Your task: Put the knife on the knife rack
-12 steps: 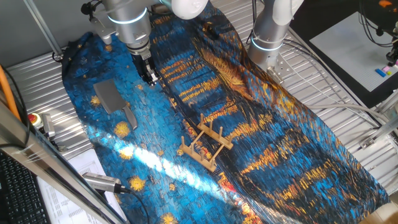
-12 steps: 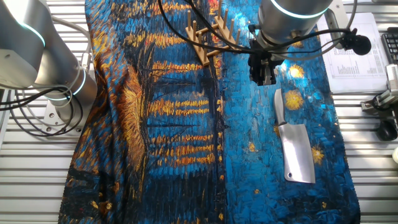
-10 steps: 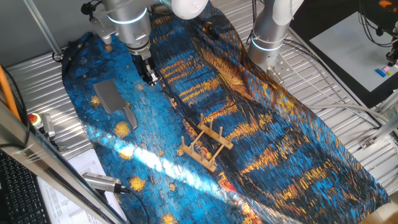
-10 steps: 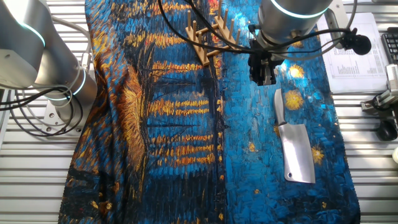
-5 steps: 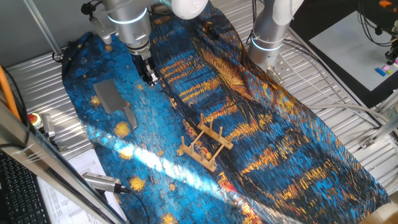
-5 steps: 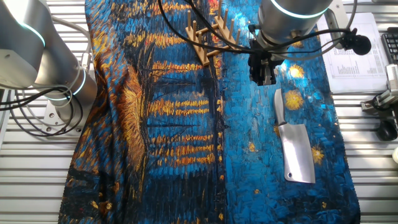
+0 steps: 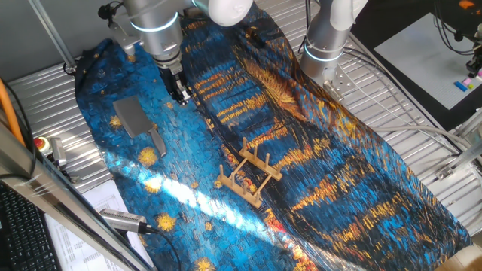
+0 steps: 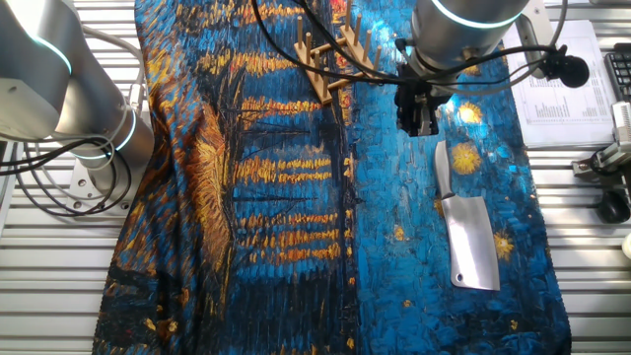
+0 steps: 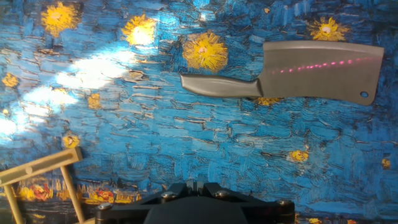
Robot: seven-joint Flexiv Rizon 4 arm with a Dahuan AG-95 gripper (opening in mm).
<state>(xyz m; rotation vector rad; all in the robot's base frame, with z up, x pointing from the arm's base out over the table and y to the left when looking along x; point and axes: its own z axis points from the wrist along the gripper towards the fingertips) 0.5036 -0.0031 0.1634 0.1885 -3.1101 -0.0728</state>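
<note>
The knife (image 7: 135, 122) is a cleaver with a grey blade and short handle. It lies flat on the blue painted cloth, left of my gripper (image 7: 181, 95). In the other fixed view the knife (image 8: 468, 240) lies below and right of the gripper (image 8: 418, 121). In the hand view the knife (image 9: 298, 73) lies ahead, handle pointing left, and the gripper (image 9: 194, 185) shows at the bottom edge with its jaws together and nothing between them. The wooden knife rack (image 7: 249, 176) stands on the cloth toward the front, apart from both. It also shows in the other fixed view (image 8: 331, 52) and, in part, in the hand view (image 9: 42, 167).
A second robot arm (image 7: 329, 34) stands at the far side of the cloth. A red button box (image 7: 44, 144) and papers (image 7: 98, 207) sit off the cloth's left edge. Black cables (image 8: 325, 74) hang across the rack in the other fixed view.
</note>
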